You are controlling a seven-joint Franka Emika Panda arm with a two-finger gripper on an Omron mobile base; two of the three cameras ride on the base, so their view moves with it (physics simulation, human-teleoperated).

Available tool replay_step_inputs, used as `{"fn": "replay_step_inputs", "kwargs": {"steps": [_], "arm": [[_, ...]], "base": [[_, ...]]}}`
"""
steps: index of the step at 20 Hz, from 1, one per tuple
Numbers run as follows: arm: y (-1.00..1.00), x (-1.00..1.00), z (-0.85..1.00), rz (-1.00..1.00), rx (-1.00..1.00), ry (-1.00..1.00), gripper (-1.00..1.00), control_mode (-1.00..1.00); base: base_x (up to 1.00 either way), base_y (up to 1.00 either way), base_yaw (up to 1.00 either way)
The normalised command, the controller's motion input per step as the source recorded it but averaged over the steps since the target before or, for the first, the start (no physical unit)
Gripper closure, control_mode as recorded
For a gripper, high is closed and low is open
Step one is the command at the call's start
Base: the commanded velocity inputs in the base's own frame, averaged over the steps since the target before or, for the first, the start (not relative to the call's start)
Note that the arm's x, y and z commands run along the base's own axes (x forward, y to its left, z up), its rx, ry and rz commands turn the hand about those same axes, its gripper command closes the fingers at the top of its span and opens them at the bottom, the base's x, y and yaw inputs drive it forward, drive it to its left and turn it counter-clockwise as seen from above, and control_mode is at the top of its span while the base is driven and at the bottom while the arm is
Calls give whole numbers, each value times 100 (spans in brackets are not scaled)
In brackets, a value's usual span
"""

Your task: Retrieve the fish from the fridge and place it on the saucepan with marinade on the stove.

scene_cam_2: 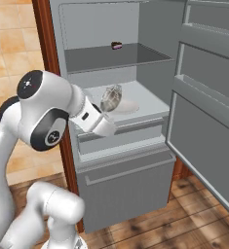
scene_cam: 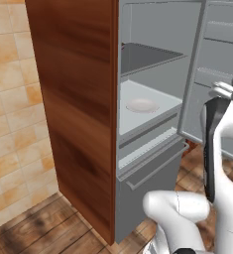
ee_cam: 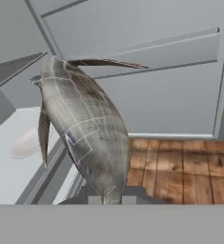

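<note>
**Spotter:** What's the gripper (ee_cam: 112, 199) doing?

**Me:** It's pinching the fish (ee_cam: 82, 128) by one end; the fish fills the centre-left of the hand view, outside the fridge (scene_cam_2: 135, 73), beside the pale plate (scene_cam_2: 128, 105) at the left edge.

**Spotter:** Advice?

**Me:** I'd back straight out, clear of the open door (scene_cam_2: 208, 97) on the right, and keep the squeeze firm before driving to the stove.

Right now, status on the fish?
Gripper shut on fish. Fish lifted off the plate, outside the fridge. Open door alongside.
</note>
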Motion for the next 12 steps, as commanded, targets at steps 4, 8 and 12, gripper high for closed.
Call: {"fn": "replay_step_inputs", "kwargs": {"steps": [4, 8, 12], "arm": [[5, -68, -41, 0, -2, 0, 100, -100], [0, -43, -27, 0, 0, 1, 100, -100], [0, -4, -4, 0, 0, 1, 100, -100]], "base": [[0, 0, 0], [0, 0, 0], [0, 0, 0]]}}
